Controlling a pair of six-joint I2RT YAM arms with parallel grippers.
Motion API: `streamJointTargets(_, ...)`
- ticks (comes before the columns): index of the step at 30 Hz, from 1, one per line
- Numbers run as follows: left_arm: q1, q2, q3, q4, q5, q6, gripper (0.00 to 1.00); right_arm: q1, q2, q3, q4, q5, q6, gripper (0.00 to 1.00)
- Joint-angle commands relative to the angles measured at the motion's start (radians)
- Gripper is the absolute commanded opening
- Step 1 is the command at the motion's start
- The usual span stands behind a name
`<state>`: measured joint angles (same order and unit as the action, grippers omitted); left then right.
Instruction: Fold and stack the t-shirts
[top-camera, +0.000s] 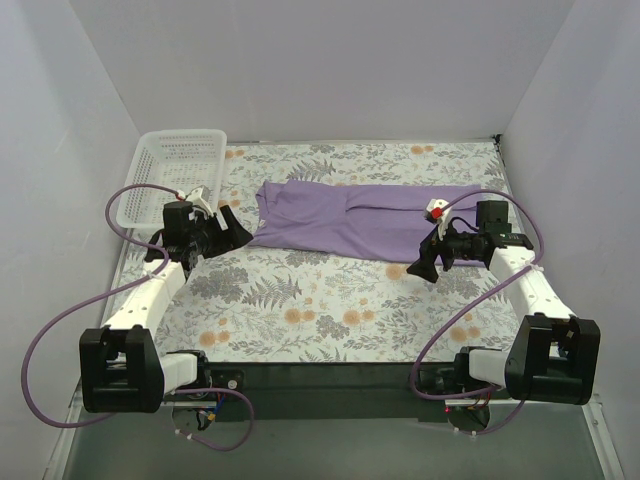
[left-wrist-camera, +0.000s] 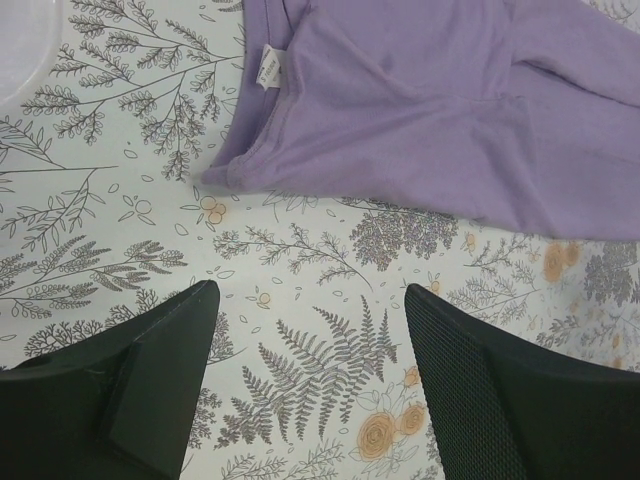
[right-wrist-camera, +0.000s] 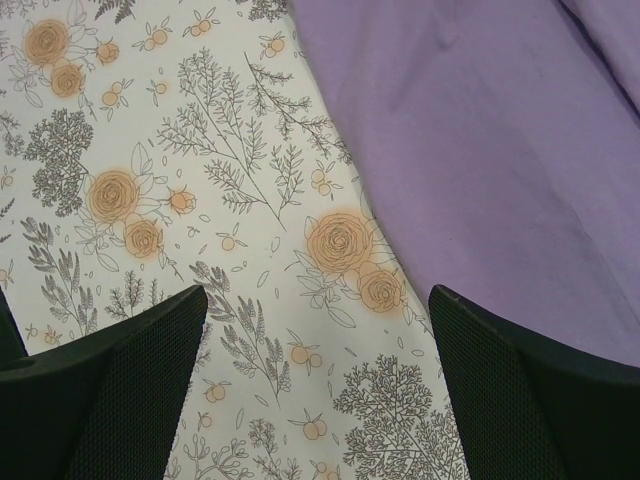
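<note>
Lavender t-shirt (top-camera: 370, 218) (creased) on floral cover (top-camera: 300, 310)

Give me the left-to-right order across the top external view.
White basket → left gripper → purple t-shirt. The right gripper overlaps the shirt's right end, so it is left out.

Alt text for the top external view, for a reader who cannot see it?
A lavender t-shirt lies stretched sideways across the far half of the floral table cover. The left gripper and right gripper, both open and empty, hover by its ends; a white basket sits at the far left.
</note>
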<state>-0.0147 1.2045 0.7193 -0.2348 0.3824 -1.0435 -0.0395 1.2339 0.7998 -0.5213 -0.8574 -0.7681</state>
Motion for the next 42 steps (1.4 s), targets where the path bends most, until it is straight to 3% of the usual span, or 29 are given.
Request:
streamJointTargets(1, -0.001, -0.031, 0.034, 0.002, -0.023, 0.030, 0.74, -0.005, -0.017, -0.008, 0.020, -0.034, -0.017, 0.98)
streamJointTargets(19, 0.001, 0.018, 0.089, 0.042, 0.041, 0.066, 0.74, -0.046, 0.018, 0.007, 0.024, -0.014, 0.015, 0.97)
streamJointTargets(31, -0.007, 0.316, 0.288, 0.046, 0.139, 0.085, 0.62, -0.115, 0.061, 0.013, 0.032, 0.008, 0.038, 0.96)
streamJointTargets(37, -0.068, 0.412, 0.354, 0.014, 0.055, 0.117, 0.57, -0.180, 0.067, 0.027, 0.037, 0.029, 0.055, 0.95)
streamJointTargets(42, -0.123, 0.466, 0.400, -0.038, -0.101, 0.168, 0.53, -0.230, 0.075, 0.035, 0.035, 0.026, 0.066, 0.95)
